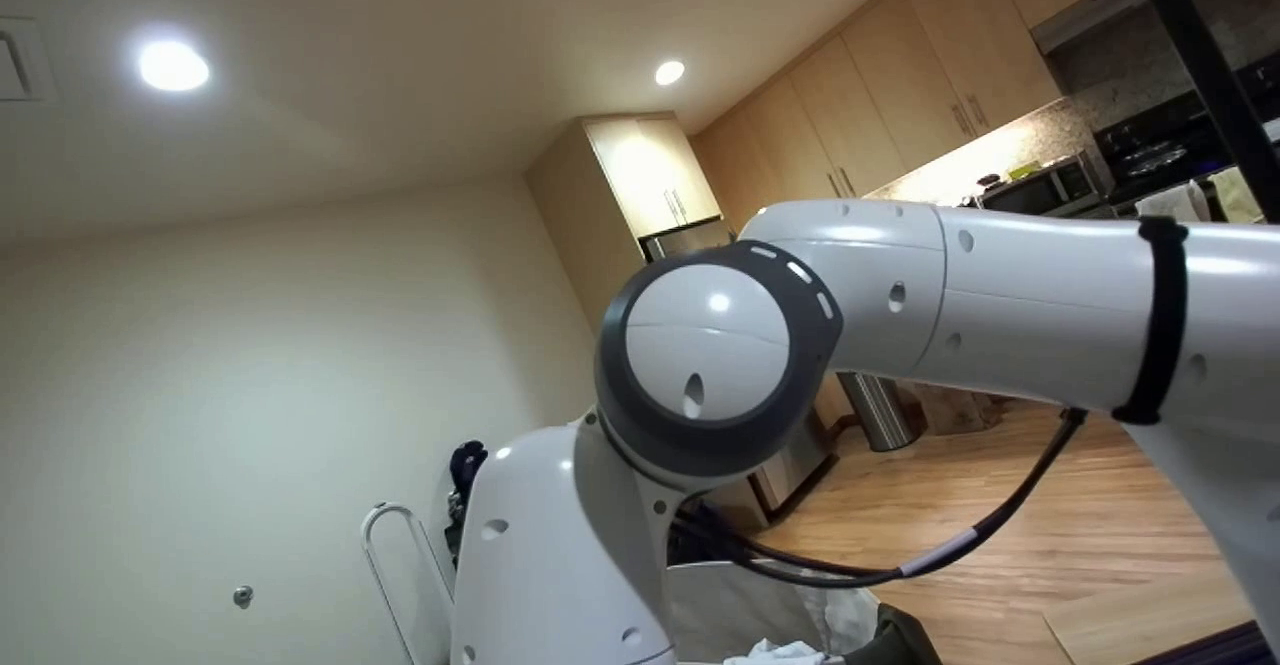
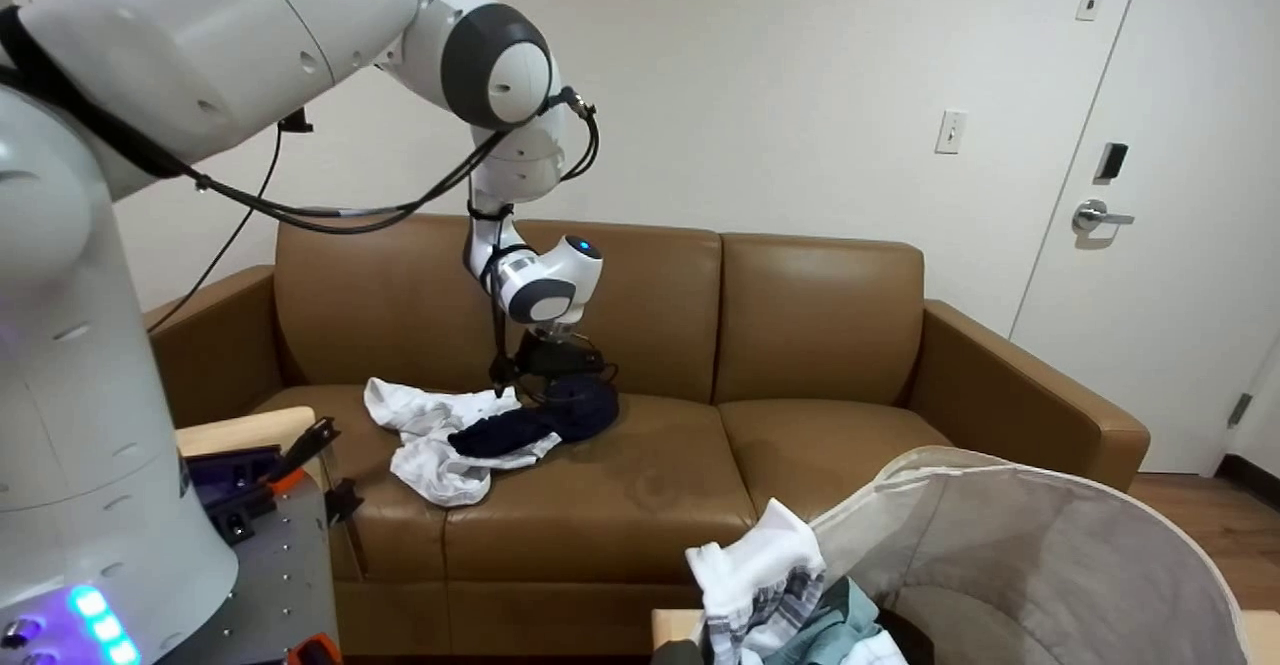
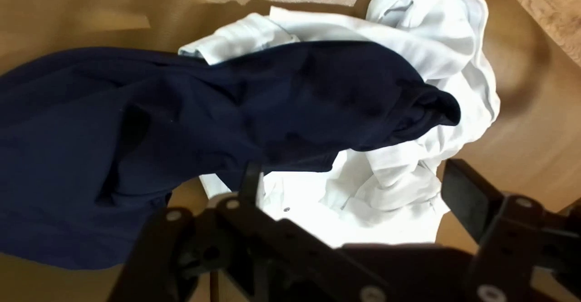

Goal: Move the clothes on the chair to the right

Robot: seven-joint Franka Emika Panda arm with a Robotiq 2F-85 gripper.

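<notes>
A dark navy garment (image 2: 510,433) lies partly over a white garment (image 2: 440,470) on the left seat of a brown sofa (image 2: 640,485). In the wrist view the navy cloth (image 3: 272,97) stretches from the left edge across the white cloth (image 3: 390,188). My gripper (image 2: 553,370) is low over the navy cloth's right part, by the backrest. In the wrist view my gripper (image 3: 356,188) is open, fingers wide apart, with white cloth showing between them. The left finger overlaps the navy cloth's lower edge; I cannot tell whether it touches. Another exterior view shows only my arm, with neither garment visible.
A beige fabric basket (image 2: 1060,535) stands in front of the sofa, with a white cloth (image 2: 765,550) and a teal cloth (image 2: 835,620) at its left side. The sofa's right armrest (image 2: 1030,405) and backrest (image 2: 820,315) rise around the seats. Cables (image 2: 350,215) hang along my arm.
</notes>
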